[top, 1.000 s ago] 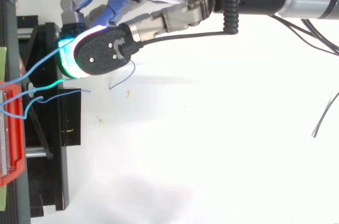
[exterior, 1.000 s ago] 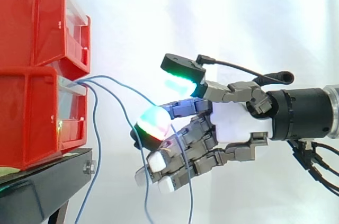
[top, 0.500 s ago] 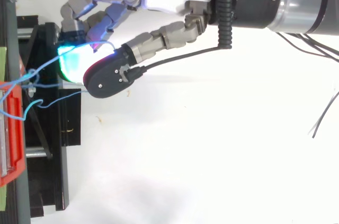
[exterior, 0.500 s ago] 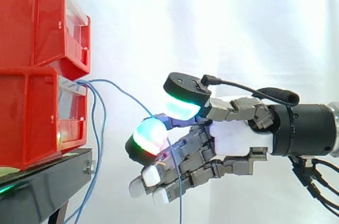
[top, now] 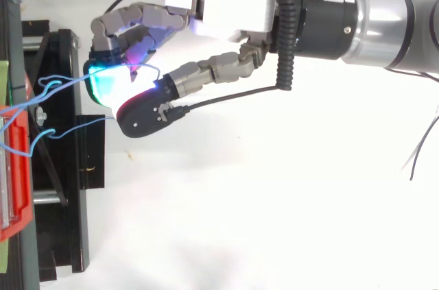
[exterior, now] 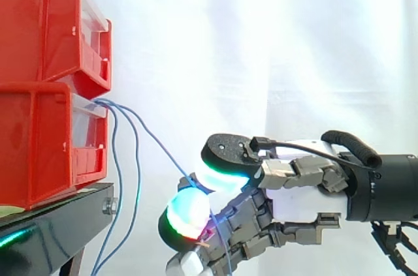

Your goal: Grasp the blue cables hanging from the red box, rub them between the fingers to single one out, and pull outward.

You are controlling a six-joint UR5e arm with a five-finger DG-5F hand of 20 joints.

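Pinching one taut blue strand (exterior: pixel 153 142) with the grey jointed hand (exterior: pixel 300 201): fingers curled, glowing thumb pad (exterior: pixel 225 177) over the strand, green-and-red fingertip (exterior: pixel 189 214) under it. Probably a narrow hold on purpose, firm enough to draw the strand straight and light enough for rubbing it clear of its neighbours.

Runs up and away beyond the fingertips to the mouth of the red plastic box (exterior: pixel 39 152). Drops below the pinch, past the curled lower fingers. Set low and out from the box, likely to line the wrist up for an outward pull.

Left slack ahead of the fingertips: the other thin blue cables (exterior: pixel 116 171), hanging beside the black metal stand (exterior: pixel 59 220), apart from the pads in the side view. From above, one loose end just beside the thumb tip; contact there impossible to tell.
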